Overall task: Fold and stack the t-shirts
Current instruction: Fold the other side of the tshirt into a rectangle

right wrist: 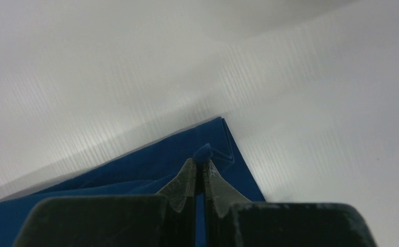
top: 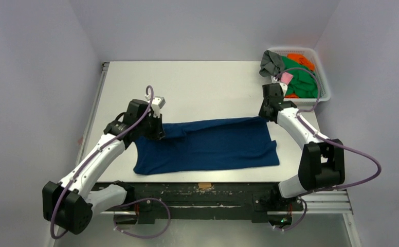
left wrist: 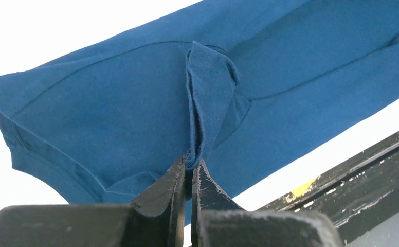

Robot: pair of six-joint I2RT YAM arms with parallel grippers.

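White tabletop (top: pixel 213 85) with pale grey walls around it, that was the whole setup. The navy blue t-shirt (top: pixel 207 149) lay spread across the near-middle of the table. It was mostly flat, with its long side running left to right and its near edge close to the front rail.

Its far-left part was pulled up into a raised pinch. The wrist view showed the left gripper (left wrist: pixel 188 164) clamped tight on that fold of cloth. At the shirt's far-right corner the right gripper (right wrist: pixel 199 163) was closed on the fabric too, with a little nub of blue poking out between the tips.

Off in the far right corner sat a white mesh basket (top: pixel 325 85) with more clothes heaped in it: a green shirt (top: pixel 303 82), an orange shirt (top: pixel 301 57), a grey shirt (top: pixel 270 63) draped over the left rim, and a bit of pink cloth (top: pixel 287 77).
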